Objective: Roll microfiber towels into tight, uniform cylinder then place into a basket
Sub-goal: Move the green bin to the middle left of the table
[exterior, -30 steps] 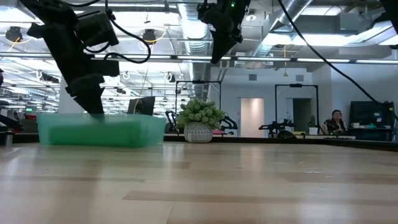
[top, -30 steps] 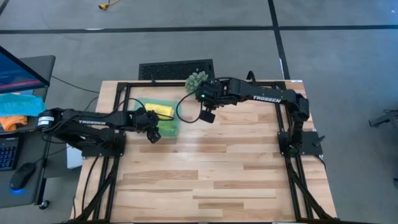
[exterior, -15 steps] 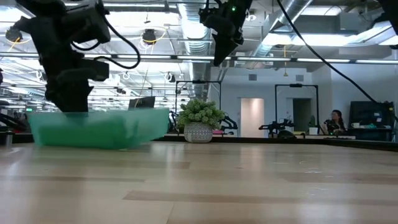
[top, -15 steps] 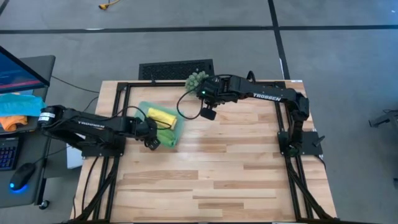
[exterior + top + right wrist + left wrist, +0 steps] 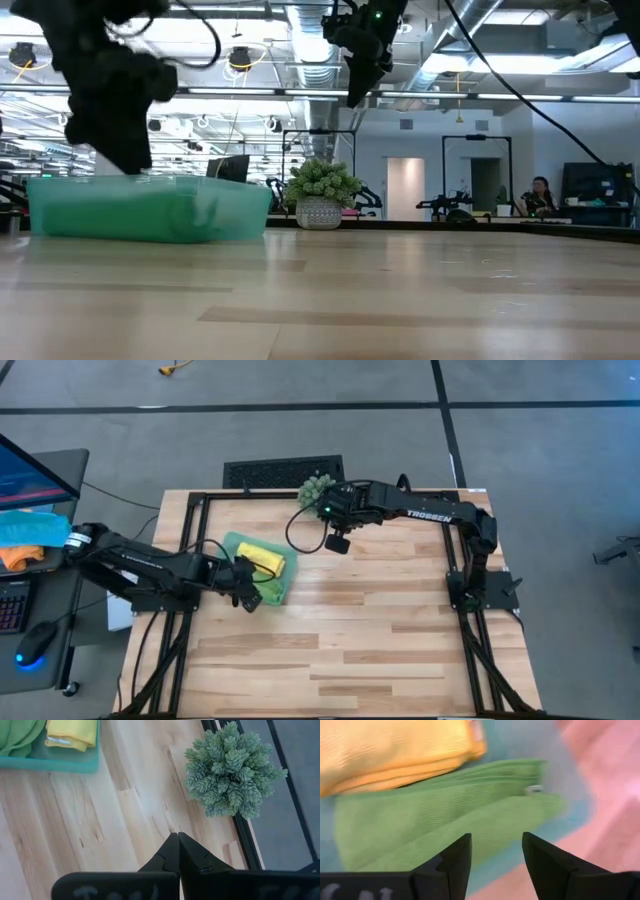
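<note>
Green and yellow microfiber towels [image 5: 262,565] lay rolled side by side in the teal basket [image 5: 232,541] at the table's left. The left gripper [image 5: 492,851] hovered just above the green towel [image 5: 440,815], fingers apart, empty. The right gripper [image 5: 178,851] hung closed near the plant [image 5: 230,770]. Soft and light, the rolls probably needed pinching across the middle to stay tight.

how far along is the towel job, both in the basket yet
Nearly done. The yellow towel and green towel both lie bundled in the basket. The left tool hangs open over the green one, gripping nothing. The right tool waits shut near the plant. Only withdrawing seems left.
</note>
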`<action>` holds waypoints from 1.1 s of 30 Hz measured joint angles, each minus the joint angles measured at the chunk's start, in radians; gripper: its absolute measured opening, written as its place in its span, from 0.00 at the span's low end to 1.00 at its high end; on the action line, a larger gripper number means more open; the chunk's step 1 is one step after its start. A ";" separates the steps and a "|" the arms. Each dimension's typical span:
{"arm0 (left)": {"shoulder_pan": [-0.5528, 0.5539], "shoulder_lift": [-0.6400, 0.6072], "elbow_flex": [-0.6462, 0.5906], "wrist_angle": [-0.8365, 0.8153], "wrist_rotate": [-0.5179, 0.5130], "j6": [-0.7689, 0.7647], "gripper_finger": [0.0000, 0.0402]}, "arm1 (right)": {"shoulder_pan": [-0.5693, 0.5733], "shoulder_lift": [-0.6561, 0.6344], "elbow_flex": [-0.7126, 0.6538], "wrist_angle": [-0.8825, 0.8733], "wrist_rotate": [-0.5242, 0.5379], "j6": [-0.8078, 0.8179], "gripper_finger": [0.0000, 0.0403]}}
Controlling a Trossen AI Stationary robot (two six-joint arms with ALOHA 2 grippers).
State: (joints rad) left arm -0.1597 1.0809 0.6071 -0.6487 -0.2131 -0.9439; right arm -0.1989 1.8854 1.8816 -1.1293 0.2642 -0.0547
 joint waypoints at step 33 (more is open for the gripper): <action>0.787 0.242 0.183 -0.019 -0.106 0.646 0.42 | 0.133 0.000 -0.001 -0.075 -0.001 0.028 0.04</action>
State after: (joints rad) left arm 0.6271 1.3231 0.7898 -0.6672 -0.3195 -0.2981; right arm -0.0658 1.8858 1.8809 -1.2045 0.2634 -0.0265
